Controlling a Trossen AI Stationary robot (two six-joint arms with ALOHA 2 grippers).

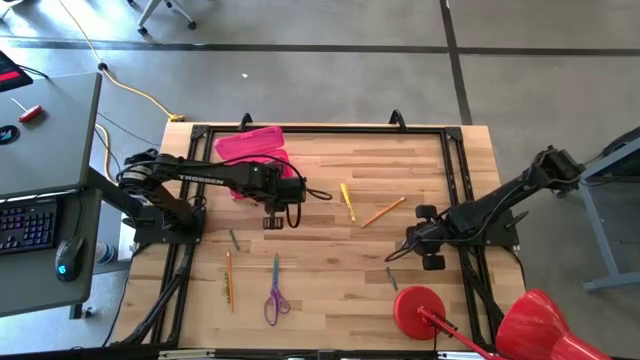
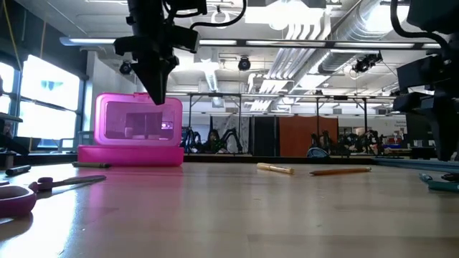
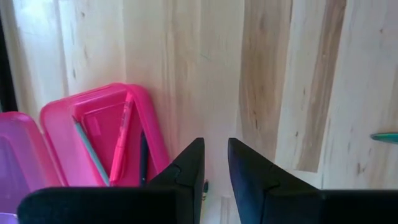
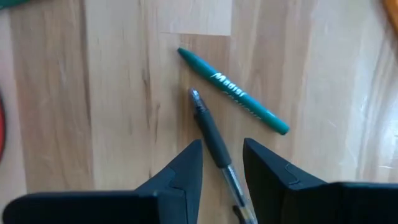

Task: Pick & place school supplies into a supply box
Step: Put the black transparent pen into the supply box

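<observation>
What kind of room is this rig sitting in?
Probably a robotics lab or open workshop: exposed ceiling ducts, more robot arms standing behind the table, and a desk with keyboard beside it.

The supply box point(image 1: 252, 150) is set at the table's point(image 1: 330, 290) far left, with pens point(image 3: 124, 140) laid inside it. A pencil and what looks like a yellow marker are placed near the centre. Scissors point(image 1: 275, 300) are found at the near left, and what appears to be two pens point(image 4: 214, 140) at the right.
</observation>
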